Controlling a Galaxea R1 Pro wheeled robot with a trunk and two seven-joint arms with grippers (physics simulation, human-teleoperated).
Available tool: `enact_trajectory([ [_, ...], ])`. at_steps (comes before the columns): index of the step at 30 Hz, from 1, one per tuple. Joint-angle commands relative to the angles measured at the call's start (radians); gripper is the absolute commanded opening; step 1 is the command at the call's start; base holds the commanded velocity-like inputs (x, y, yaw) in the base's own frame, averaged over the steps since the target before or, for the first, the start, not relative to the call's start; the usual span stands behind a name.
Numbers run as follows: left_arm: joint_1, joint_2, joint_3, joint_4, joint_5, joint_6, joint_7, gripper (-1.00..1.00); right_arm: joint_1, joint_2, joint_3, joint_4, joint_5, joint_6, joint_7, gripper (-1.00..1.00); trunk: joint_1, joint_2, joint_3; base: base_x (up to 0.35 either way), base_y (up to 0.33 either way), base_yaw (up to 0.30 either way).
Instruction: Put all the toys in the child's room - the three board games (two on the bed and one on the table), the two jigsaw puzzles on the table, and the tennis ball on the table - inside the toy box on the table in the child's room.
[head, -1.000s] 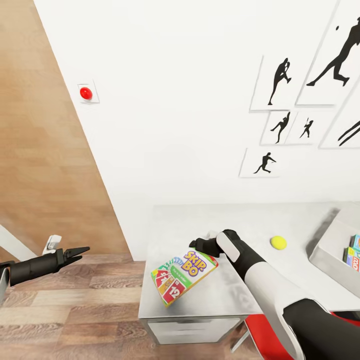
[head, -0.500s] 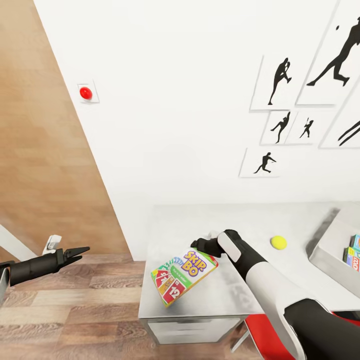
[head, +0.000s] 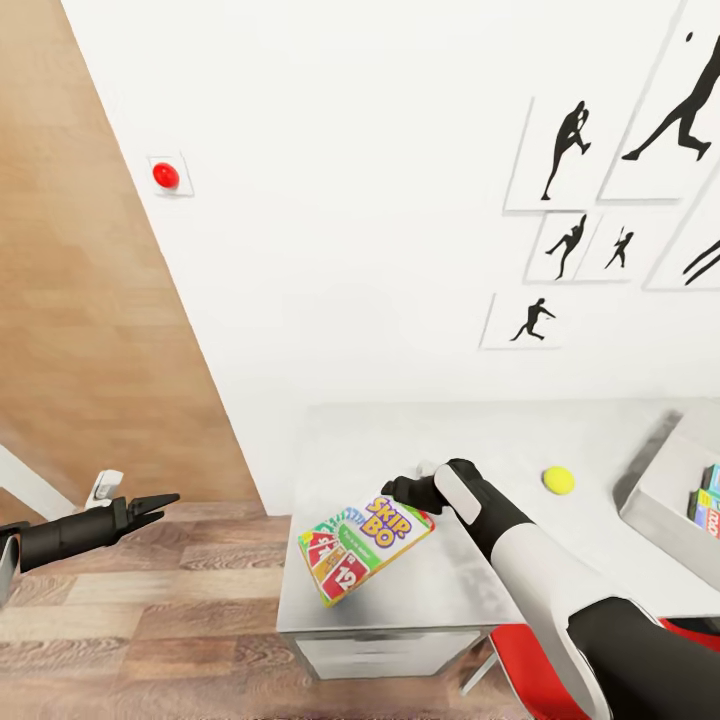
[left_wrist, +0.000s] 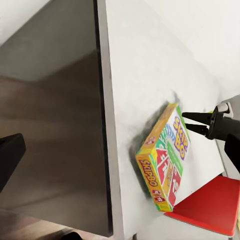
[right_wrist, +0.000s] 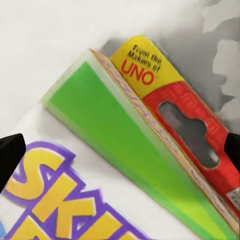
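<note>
The Skip-Bo board game (head: 365, 547) lies askew near the front left corner of the light-grey table (head: 400, 440). My right gripper (head: 392, 490) stands open at the box's far edge. In the left wrist view its spread fingers sit just off the top of the Skip-Bo box (left_wrist: 167, 160). The right wrist view looks down on that box edge (right_wrist: 125, 125), with a fingertip (right_wrist: 10, 152) at either side. The tennis ball (head: 558, 480) rests further right on the table. The toy box (head: 655, 490) at the right edge holds game boxes (head: 708, 503). My left gripper (head: 165, 503) hangs open over the floor, left of the table.
A red chair (head: 530, 660) stands under the table's front edge, by my right arm. A white wall with black player prints (head: 565, 150) and a red button (head: 166, 175) backs the table. Wood-plank floor (head: 150, 620) lies to the left.
The whole picture has shifted a little, so the camera moved. Both grippers and the Skip-Bo box hold about the same places.
</note>
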Motion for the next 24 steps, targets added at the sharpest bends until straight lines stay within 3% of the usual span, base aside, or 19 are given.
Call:
enact_trajectory([
  [1,-0.001,0.000,0.001,0.000,0.000,0.010,-0.004,1.00,0.000,-0.001,0.005,-0.001,-0.018,0.001,-0.009,1.00,0.001,-0.002,-0.003,0.000,0.000,0.000],
  [24,-0.001,0.000,0.001,0.000,0.000,0.010,-0.004,1.00,0.000,0.002,0.005,-0.001,-0.022,0.001,-0.008,1.00,0.001,-0.002,-0.005,-0.043,0.026,0.000],
])
